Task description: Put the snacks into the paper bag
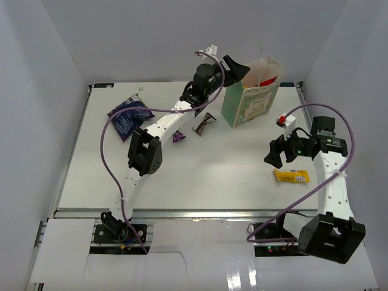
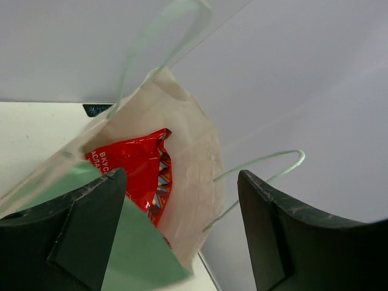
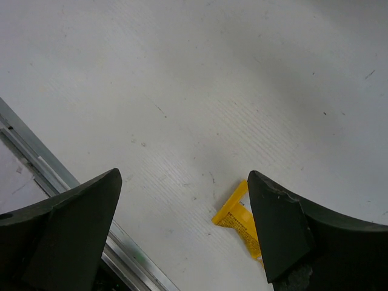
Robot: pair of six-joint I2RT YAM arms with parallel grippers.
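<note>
- White laminate counter (image 1: 200, 176) fills the top view, and both arms are out over it.
- Left arm reaches to the far edge, and its left gripper (image 1: 239, 68) hangs right over the mouth of the bag. On the wrist view, the left gripper (image 2: 182, 224) has its black fingers (image 2: 79, 230) spread wide with nothing between them.
- Right arm is bent near the right edge. The right gripper (image 1: 274, 154) hovers above the surface with its jaws parted and empty, and the wrist view of the right gripper (image 3: 185, 230) shows mostly bare tabletop between the fingers.
- Mint-green paper gift bag (image 1: 251, 103) with the cream decorated panel stands upright by the far edge, toward the far-right corner. Its pale interior (image 2: 188, 139) is open to the left wrist camera.
- Big glossy red snack bag (image 2: 139, 170) is already inside the paper bag, and its top (image 1: 271, 79) peeks above the rim.
- Crinkled dark-blue snack bag (image 1: 128, 115) lies flat toward the far-left corner.
- Yellow snack packet (image 1: 291, 176) lies near the right edge, just beside the right gripper. One corner of it (image 3: 239, 221) shows next to the right-hand finger.
- Small brown wrapped candy (image 1: 204, 123) sits left of the paper bag, under the left arm.
- Small purple wrapped candy (image 1: 178, 136) lies close by, a little nearer the front edge.
</note>
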